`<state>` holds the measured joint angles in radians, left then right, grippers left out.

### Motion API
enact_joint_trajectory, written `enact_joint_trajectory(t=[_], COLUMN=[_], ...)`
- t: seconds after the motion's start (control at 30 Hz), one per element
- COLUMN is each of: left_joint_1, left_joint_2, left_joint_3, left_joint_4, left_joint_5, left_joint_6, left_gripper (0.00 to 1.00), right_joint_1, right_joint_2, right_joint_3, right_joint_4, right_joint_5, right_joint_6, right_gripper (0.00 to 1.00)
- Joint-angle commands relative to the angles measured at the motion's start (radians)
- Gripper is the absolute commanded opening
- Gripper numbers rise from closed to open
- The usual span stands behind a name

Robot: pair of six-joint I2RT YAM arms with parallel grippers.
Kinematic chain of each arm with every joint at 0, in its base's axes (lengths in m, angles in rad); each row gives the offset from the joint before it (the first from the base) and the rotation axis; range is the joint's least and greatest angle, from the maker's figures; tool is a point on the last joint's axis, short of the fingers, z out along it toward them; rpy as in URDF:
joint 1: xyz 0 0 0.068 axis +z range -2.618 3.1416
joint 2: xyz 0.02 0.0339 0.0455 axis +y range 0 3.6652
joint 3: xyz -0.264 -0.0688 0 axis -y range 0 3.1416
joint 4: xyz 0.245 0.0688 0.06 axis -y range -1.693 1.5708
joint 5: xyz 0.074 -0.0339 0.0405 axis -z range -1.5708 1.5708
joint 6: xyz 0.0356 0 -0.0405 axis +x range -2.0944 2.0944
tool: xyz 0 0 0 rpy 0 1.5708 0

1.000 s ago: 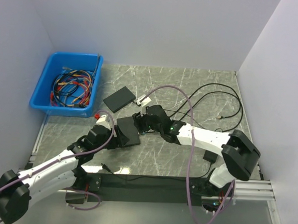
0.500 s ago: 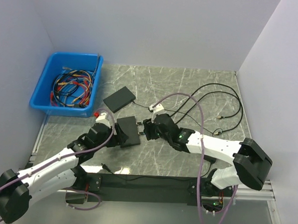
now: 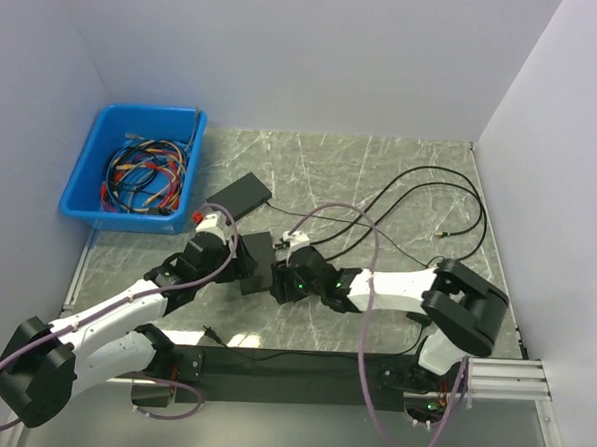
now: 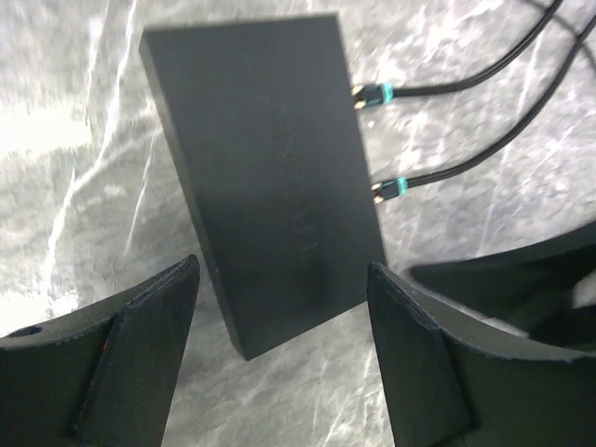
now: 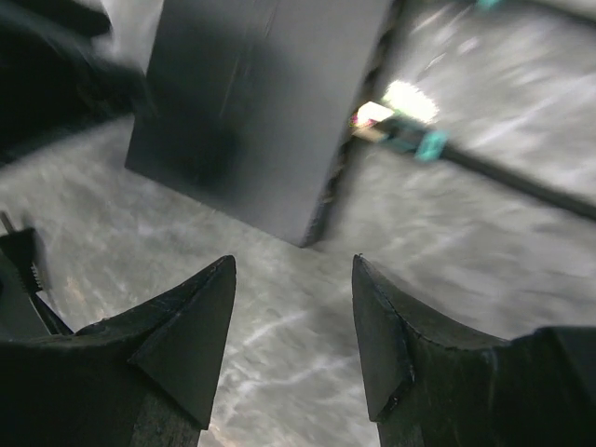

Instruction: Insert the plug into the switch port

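1. Plug [image 4: 371, 94]: small clear-gold tip with a teal boot, on a thin black cable [image 4: 447, 87]. Its tip meets 1 long side of the switch [image 4: 265, 177]. A second plug [image 4: 388, 187], same look, sits just beside it on that edge. Cannot tell how deep either one sits.
2. Switch: flat matte black slab, plain rectangle. It lies flat on the grey marbled table [image 3: 382, 168], left of the middle, between the 2 grippers.
3. Writing: 1 faint line of raised lettering runs along the switch's top in the left wrist view, too dim to read.
4. Left gripper [image 4: 279, 270]: jaws wide and empty, 1 finger on either side of the switch's near end, both clear of it.
5. Right gripper [image 5: 293, 265]: jaws fairly wide, holding nothing, hovering just off a switch corner near 1 teal-booted plug.
6. Elsewhere: another black slab [image 3: 238, 194] lies farther back. A blue bin [image 3: 79, 177] at far left holds tangled coloured cables [image 3: 141, 170].
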<state>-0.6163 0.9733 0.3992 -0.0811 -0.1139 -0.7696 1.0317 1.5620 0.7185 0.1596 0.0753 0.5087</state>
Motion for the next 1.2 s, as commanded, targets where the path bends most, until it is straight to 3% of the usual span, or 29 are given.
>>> enact_joint_trajectory(t=[0.0, 0.27, 0.43, 0.87, 1.17], left_joint_1=[0.015, 0.023, 0.024, 0.023, 0.017], left_joint_2=[-0.033, -0.096, -0.163, -0.168, -0.176], left_joint_3=[0.076, 0.139, 0.136, 0.147, 0.142], left_joint_4=[-0.025, -0.15, -0.192, -0.201, -0.2], left_joint_5=[-0.013, -0.017, -0.013, -0.015, -0.004], left_joint_6=[0.044, 0.055, 0.046, 0.047, 0.059], left_gripper=[0.78, 0.78, 0.78, 0.77, 0.76], right_joint_1=[0.027, 0.03, 0.028, 0.117, 0.126], right_joint_2=[0.064, 0.207, 0.213, -0.169, -0.279], right_joint_3=[0.058, 0.162, 0.206, 0.03, -0.096], right_joint_4=[0.095, 0.13, 0.109, -0.135, -0.152], right_joint_5=[-0.016, -0.025, -0.008, 0.224, 0.294], right_joint_6=[0.063, 0.064, 0.033, -0.01, 0.047], right_gripper=[0.6, 0.59, 0.59, 0.6, 0.6])
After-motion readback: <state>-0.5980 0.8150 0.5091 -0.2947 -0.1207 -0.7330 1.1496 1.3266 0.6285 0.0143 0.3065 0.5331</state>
